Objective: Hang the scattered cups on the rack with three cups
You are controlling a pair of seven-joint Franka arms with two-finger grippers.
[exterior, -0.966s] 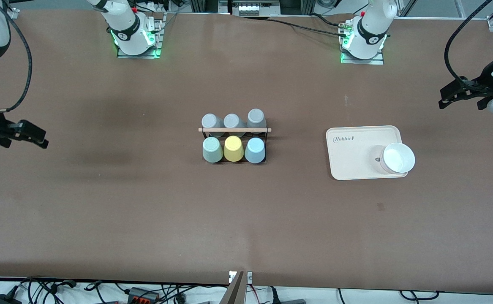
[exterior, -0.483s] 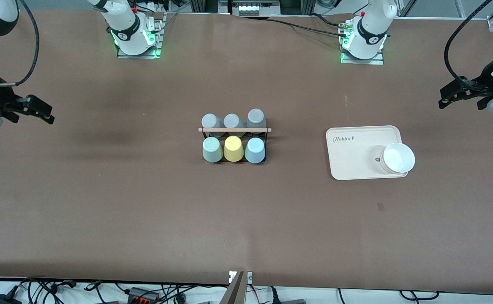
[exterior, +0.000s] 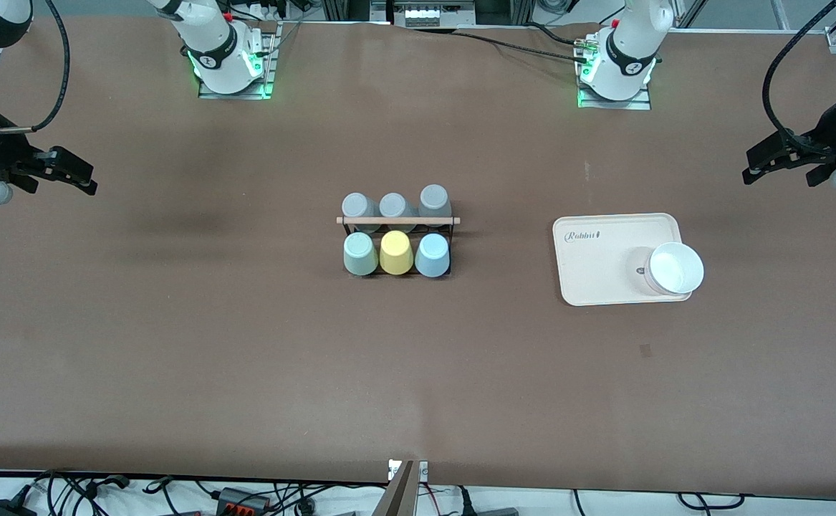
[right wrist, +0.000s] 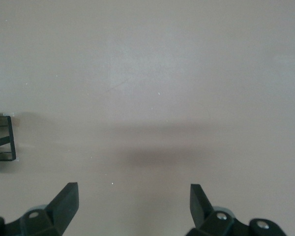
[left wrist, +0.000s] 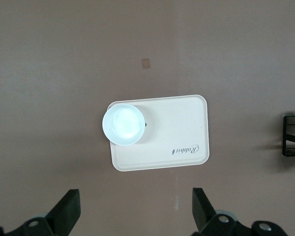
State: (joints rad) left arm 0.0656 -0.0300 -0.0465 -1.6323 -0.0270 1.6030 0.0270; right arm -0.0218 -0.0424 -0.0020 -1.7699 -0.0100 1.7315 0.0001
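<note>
Rack (exterior: 397, 221): mid-desk, unmoved; pale mint cup (exterior: 359, 254), yellow cup (exterior: 395, 252) and light blue cup (exterior: 432, 255) inverted on its nearer row, three grey cups (exterior: 395, 205) on the farther. Right gripper (exterior: 66, 174): jaws wide, empty, over the desk's right-arm end, shifted farther up since a second ago. Left gripper (exterior: 783, 158): jaws wide, empty, almost unchanged. Beige tray (exterior: 607, 258) with white bowl (exterior: 674, 268): unchanged.

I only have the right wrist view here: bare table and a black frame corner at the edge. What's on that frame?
Observer: That's the rack, carrying six upside-down cups, including the mint cup and blue cup.
Operator: Is the other arm busy?
Observer: No, the left gripper hangs open, empty, past the tray's end of the table.
Operator: Anything on that tray?
Observer: A white bowl at one corner.
</note>
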